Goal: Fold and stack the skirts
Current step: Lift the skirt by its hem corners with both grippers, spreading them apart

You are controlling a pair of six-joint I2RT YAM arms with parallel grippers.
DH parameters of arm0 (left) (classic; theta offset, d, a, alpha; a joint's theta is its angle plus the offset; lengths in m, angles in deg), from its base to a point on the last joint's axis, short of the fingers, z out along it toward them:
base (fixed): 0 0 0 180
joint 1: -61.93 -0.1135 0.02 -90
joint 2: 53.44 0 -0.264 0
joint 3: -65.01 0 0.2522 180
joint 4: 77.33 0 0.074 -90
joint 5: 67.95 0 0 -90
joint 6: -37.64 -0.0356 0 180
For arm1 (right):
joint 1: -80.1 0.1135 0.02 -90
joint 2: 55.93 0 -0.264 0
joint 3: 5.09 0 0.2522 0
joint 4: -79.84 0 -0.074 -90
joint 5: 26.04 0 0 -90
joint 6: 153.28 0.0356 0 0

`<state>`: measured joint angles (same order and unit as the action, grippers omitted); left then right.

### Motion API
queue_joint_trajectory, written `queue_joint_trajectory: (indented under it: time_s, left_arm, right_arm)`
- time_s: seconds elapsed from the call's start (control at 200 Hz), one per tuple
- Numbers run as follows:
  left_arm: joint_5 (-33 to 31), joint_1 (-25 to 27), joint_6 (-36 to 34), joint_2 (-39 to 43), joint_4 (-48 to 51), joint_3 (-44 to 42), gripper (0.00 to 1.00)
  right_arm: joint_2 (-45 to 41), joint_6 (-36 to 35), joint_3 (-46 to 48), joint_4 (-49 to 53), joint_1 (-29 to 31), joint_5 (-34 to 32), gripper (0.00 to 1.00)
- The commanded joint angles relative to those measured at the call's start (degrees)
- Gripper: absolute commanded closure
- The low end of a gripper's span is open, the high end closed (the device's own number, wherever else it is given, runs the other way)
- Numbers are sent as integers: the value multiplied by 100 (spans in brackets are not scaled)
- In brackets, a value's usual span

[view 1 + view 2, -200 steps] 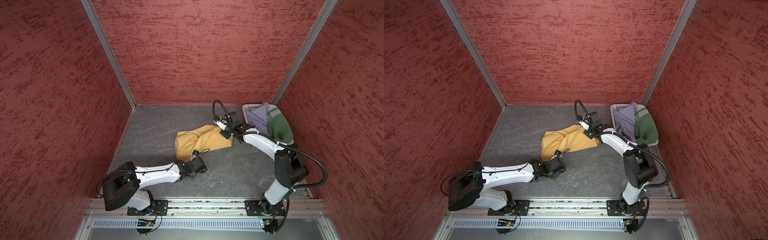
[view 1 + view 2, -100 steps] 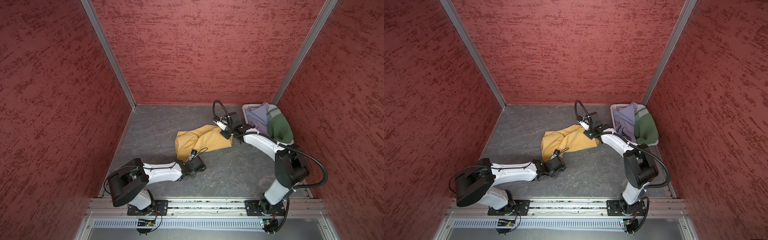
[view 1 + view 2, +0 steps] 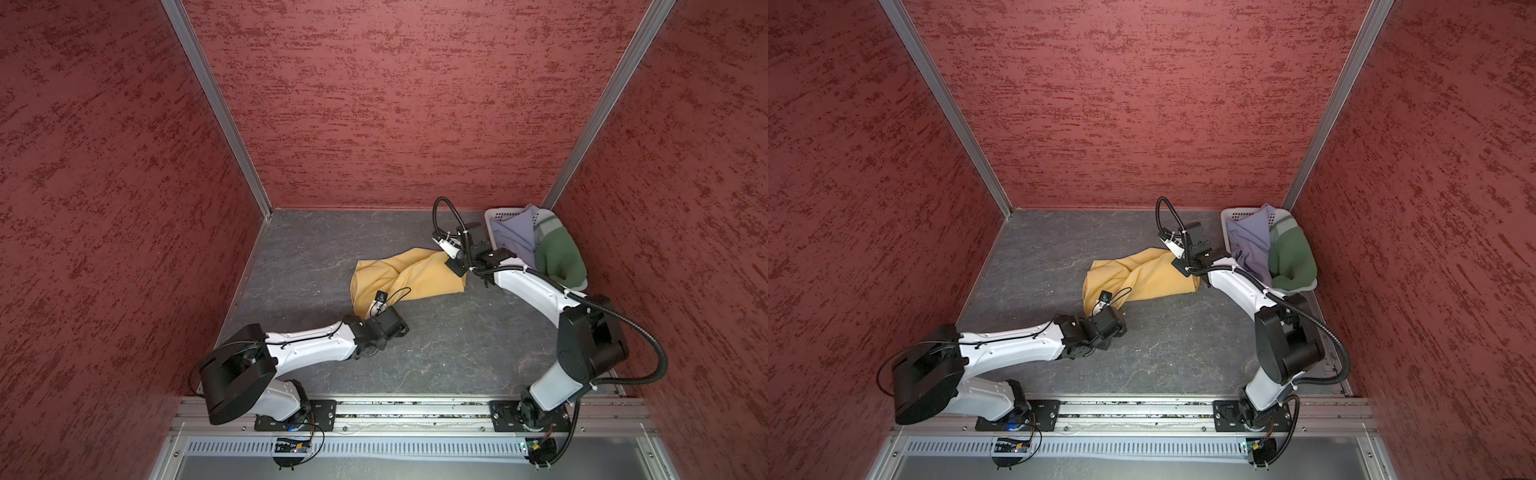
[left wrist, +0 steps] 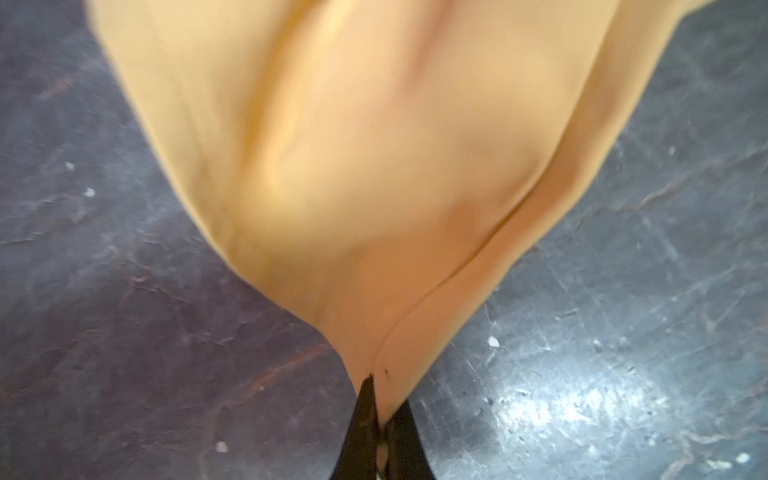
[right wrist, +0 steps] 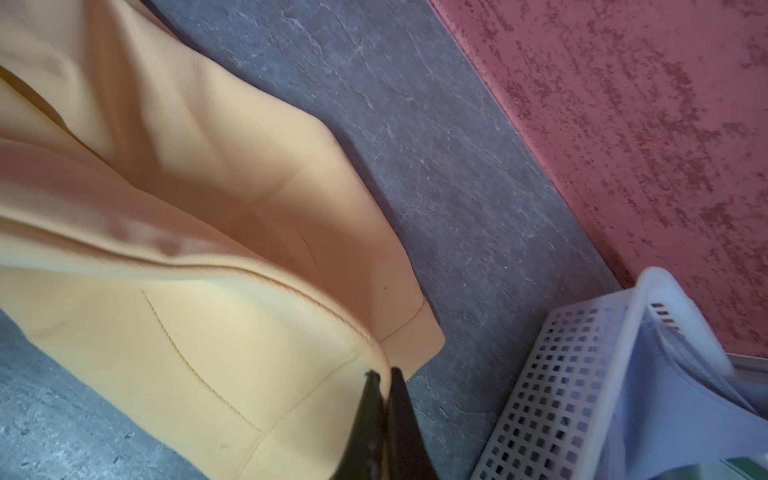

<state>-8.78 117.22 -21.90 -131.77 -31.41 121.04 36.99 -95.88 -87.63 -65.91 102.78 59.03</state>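
Note:
A mustard yellow skirt [image 3: 409,276] [image 3: 1142,278] lies crumpled on the grey floor in both top views, stretched between my two grippers. My left gripper [image 3: 368,314] [image 3: 1090,312] is shut on its near corner; in the left wrist view the black fingertips [image 4: 365,399] pinch the cloth [image 4: 374,166]. My right gripper [image 3: 451,264] [image 3: 1177,264] is shut on the far right corner, and the right wrist view shows a hemmed fold [image 5: 187,249] clamped between its jaws [image 5: 384,378]. The lavender skirt [image 3: 513,241] [image 3: 1250,245] and the green skirt [image 3: 559,257] [image 3: 1291,257] lie in the basket.
A white perforated basket [image 3: 498,214] [image 3: 1233,214] [image 5: 561,395] stands in the back right corner, close to my right wrist. Red walls enclose the floor on three sides. A metal rail [image 3: 415,409] carrying both arm bases runs along the front.
My left gripper has closed on the yellow skirt's near corner, and the left arm's base joint has swung a little. The right arm and the skirt's far corner have moved slightly up and to the right.

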Motion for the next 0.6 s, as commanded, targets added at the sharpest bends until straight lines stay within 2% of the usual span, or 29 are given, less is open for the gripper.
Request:
queue_joint_trajectory:
  time_s: [0.0, 0.12, 0.291, 0.596]
  left_arm:
    - [-557, -356, -53, 638, 612, 395, 100]
    - [-563, -921, -637, 1283, 752, 770, 100]
    - [-184, -1810, -1527, 1804, 580, 1479, 100]
    - [489, -3022, -2531, 1386, 410, 2935, 100]
  right_arm:
    - [-514, -62, 121, -270, -144, 305, 100]
    - [-904, -58, 189, -326, -210, 436, 100]
    - [-1412, 93, 123, -292, -228, 635, 100]
    - [-2004, 297, -126, -265, -229, 854, 100]
